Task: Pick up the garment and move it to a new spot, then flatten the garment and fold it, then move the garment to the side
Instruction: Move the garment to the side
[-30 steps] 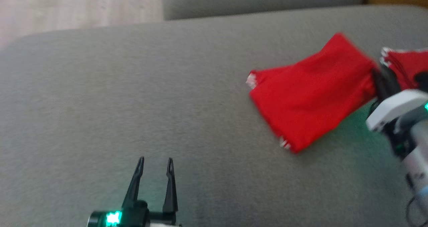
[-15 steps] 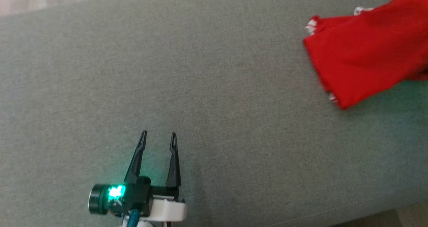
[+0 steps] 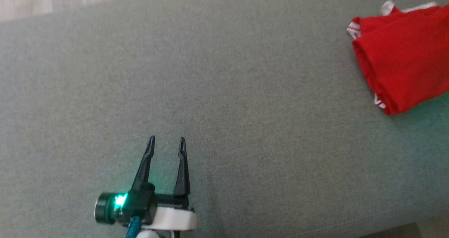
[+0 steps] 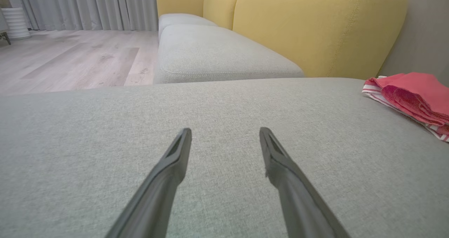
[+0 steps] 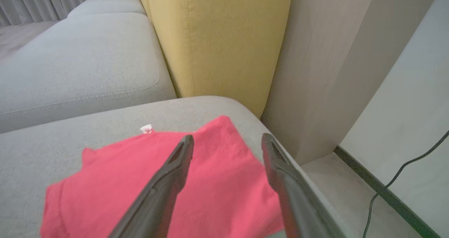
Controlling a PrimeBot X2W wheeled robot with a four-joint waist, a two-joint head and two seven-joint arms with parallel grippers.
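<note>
Right end of the broad grey woven-fabric seat cushion (image 3: 224, 90): folded red cloth garment with white-striped trim (image 3: 403, 61) lies flat there, partly cut by the head view's right edge. From the right wrist it sits by the cushion's rounded corner, near the mustard-yellow upholstered backrest (image 5: 217, 38) and a pale wood-grain side panel (image 5: 315, 73). The right gripper (image 5: 227, 140) hangs over the garment with its two dark fingers spread wide and nothing pinched between them: released. The left gripper (image 3: 167, 141) has its fingers parted too and is empty, low over bare cushion at the near left, well apart from the garment; a green light (image 3: 119, 200) glows at its base. From the left wrist, a second grey seat cushion (image 4: 217, 55) lies beyond, with pale wooden plank floor (image 4: 70, 59) and grey pleated curtains (image 4: 87, 6) behind. A thin black cable (image 5: 403, 175) trails on the floor past the side panel.
</note>
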